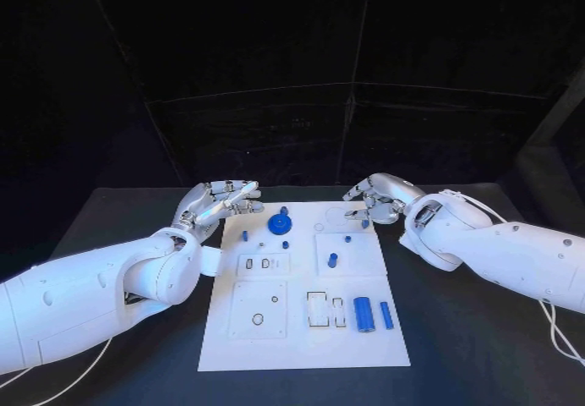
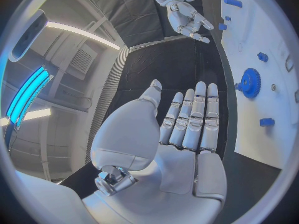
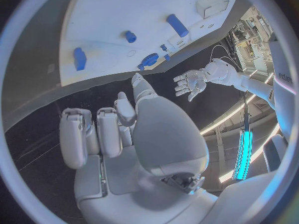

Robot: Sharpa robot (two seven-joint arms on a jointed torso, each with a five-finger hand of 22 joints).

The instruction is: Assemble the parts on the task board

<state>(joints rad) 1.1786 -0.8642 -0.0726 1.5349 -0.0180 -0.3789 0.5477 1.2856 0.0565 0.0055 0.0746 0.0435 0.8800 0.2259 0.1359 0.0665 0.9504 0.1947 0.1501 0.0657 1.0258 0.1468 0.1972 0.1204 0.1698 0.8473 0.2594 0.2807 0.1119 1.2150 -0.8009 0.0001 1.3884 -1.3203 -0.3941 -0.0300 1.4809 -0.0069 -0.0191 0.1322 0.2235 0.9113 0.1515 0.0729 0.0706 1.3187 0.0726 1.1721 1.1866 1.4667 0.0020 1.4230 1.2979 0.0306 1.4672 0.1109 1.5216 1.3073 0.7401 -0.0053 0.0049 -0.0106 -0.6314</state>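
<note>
Blue parts point(image 1: 363, 314) — small, task board point(image 1: 305, 351)

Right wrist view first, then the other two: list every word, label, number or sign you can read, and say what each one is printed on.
Dark lettering on the left arm at the rim of the right wrist view: cut off and upside down, "arpa" can be read.
Task board: no readable print; its marks are cut-outs and slots.
Blue gear and the other blue parts: no text.
Left hand and right hand: no readable marking.
</note>
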